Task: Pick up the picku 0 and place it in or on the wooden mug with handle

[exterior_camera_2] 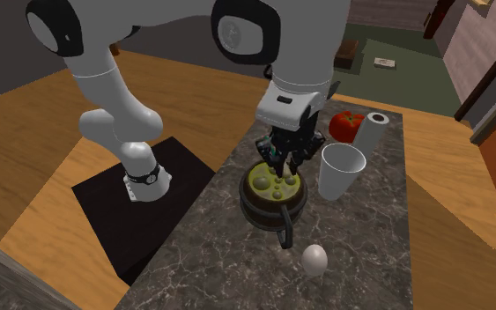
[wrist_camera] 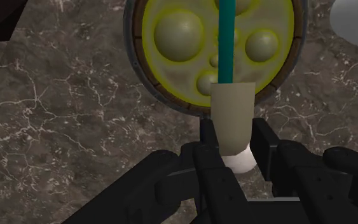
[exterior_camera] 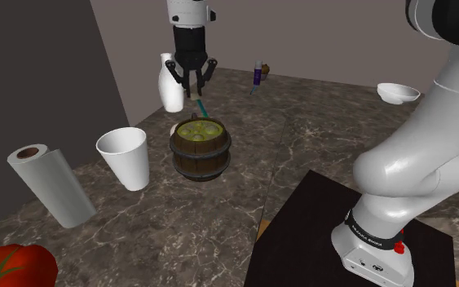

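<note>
One tool grips one teal-handled stick — a brush, perhaps — above one wooden mug.

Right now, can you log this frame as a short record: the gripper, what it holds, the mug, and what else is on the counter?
gripper: shut on the teal-shafted tool, above the mug
tool: teal shaft, beige piece in the clasp; shaft points down over the mug's opening
wooden mug: barrel-shaped, upright, on the dark marbled counter
mug fill: yellow-green, bubbly
nearby: white cup, paper towel roll, tomato, white bottle, white bowl, egg
status: tool not yet released
</note>
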